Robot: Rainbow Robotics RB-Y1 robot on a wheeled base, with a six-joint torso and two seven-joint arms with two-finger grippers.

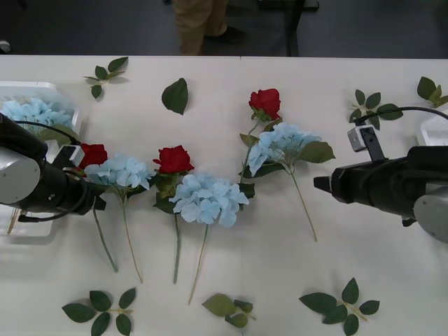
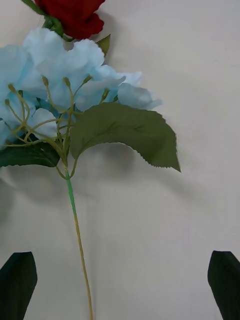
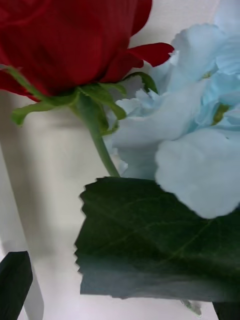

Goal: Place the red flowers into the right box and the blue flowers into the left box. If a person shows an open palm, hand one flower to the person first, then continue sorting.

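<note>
Left to right across your table:

- Left box (image 1: 42,89): white tray at the left edge, one blue flower (image 1: 31,112) lying inside.
- Left gripper (image 1: 98,203): low beside the box, at the stem of the leftmost red rose (image 1: 92,154). In the left wrist view its black fingertips (image 3: 15,280) sit at the two corners, spread wide, with that rose (image 3: 70,42) and a blue head (image 3: 190,150) close ahead; nothing is gripped.
- Blue hydrangea (image 1: 122,170): touching that rose.
- Second rose (image 1: 173,159): just above a larger blue cluster (image 1: 208,199).
- Third rose (image 1: 265,103): above another blue hydrangea (image 1: 281,145).
- Right gripper (image 1: 322,184): beside that hydrangea's stem, fingers (image 2: 17,282) wide apart, the stem (image 2: 80,250) between them, apparently untouched.
- Right box (image 1: 435,129): you see just its white edge, far right.
- Loose leaf sprigs (image 1: 339,303): scattered around.
</note>
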